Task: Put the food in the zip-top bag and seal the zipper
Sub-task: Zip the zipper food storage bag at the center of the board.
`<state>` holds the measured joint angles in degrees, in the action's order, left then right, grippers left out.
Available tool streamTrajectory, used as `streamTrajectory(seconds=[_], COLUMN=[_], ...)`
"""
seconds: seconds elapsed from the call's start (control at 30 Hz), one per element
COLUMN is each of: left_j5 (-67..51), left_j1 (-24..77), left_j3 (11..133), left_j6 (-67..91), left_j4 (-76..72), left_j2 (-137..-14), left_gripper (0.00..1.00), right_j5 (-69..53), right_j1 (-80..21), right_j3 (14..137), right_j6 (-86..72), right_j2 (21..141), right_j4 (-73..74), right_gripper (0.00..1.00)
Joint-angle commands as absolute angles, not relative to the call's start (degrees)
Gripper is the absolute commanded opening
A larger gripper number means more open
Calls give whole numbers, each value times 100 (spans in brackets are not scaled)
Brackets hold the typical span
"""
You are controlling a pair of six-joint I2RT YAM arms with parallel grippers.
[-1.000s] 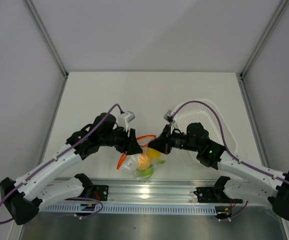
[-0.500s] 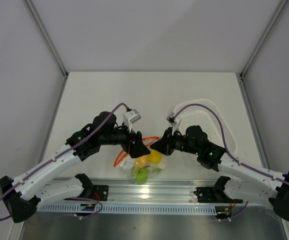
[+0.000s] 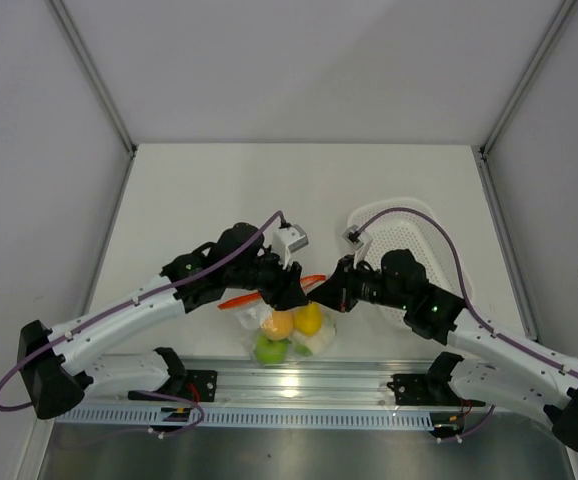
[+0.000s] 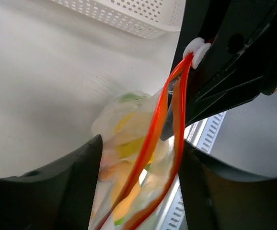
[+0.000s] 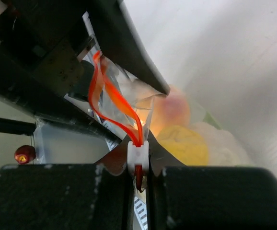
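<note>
Right now my right pincer (image 5: pixel 138 166) is clamped tight on the zipper (image 5: pixel 112 98) at its white slider (image 5: pixel 138 155). My left pincer (image 4: pixel 137 163) stands spread, the orange strip running between its fingers, pinching nothing I can see. Beneath both, the zip-top bag (image 3: pixel 299 338) bulges with the food (image 3: pixel 281 324) near the counter's (image 3: pixel 209 190) front edge, a white basket (image 3: pixel 409 245) off to the right.

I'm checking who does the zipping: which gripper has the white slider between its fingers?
The right gripper: the white slider is pinched at its fingertips. On the left gripper the fingers stand apart, astride the zipper.
</note>
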<state>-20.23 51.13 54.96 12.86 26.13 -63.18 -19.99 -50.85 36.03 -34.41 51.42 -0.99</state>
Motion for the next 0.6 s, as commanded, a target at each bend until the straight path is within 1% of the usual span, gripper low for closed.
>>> streamTrajectory(seconds=[0.0,0.03,0.07,0.1,0.2,0.23,0.3,0.33,0.5,0.57], left_j5=[-1837,-1880,-1890,-1907,-1951,-1960,-2021,-2056,-2424,-2566], left_j1=[5142,5142,5133,5133,5115,5107,5098,5098,5063,5028], left_j3=[5467,5432,5414,5405,5405,5397,5379,5362,5274,5256], left_j6=[1309,1336,1345,1353,1389,1406,1415,1424,1468,1520], left_j4=[2531,2540,2540,2549,2584,2575,2558,2540,2383,2321], left_j2=[-6337,-6346,-6354,-6363,-6372,-6355,-6320,-6293,-6161,-6100], left_gripper=[45,38,31,21,1,1,1,0,1,1], right_j5=[-2214,-2250,-2285,-2285,-2206,-2250,-2346,-2468,-2593,-2593], right_j1=[-4966,-4896,-4878,-4861,-4843,-4843,-4843,-4843,-4816,-4790], right_j3=[3885,3850,3780,3753,3622,3569,3333,3235,2586,2444], right_j6=[-3489,-3428,-3384,-3340,-3068,-2946,-2866,-2839,-2786,-2795], right_j2=[4992,4992,4983,4975,4922,4904,4756,4703,4308,4254], right_j4=[-123,-97,-105,-79,210,228,124,-173,-1017,-1256], right_gripper=[3,8,20,24,35,38,40,41,41,39])
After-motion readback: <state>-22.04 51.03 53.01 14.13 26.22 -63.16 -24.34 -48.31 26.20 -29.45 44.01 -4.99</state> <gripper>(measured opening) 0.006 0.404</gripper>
